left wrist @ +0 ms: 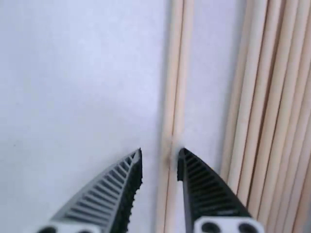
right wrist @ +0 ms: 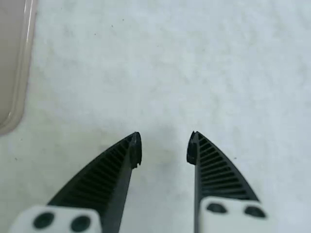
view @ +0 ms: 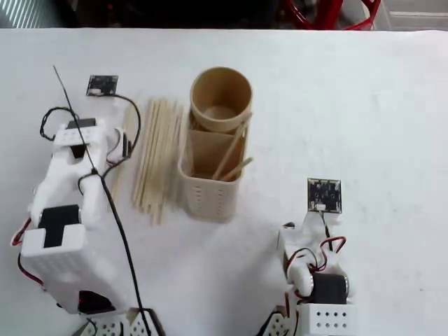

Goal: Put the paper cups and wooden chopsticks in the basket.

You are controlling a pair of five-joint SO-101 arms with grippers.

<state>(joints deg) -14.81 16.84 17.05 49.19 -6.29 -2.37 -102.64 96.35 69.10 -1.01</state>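
A pair of wooden chopsticks lies on the white table, apart from the main pile. My left gripper is open, with its fingertips on either side of that pair. In the high view the chopstick pile lies between the left arm and the beige basket. A paper cup lies at the basket's far end, and two chopsticks lean inside the basket. My right gripper is open over bare table, holding nothing.
The right arm sits near the front edge, right of the basket, whose rim shows in the right wrist view. A black cable runs across the left arm. Open table stretches to the right and far side.
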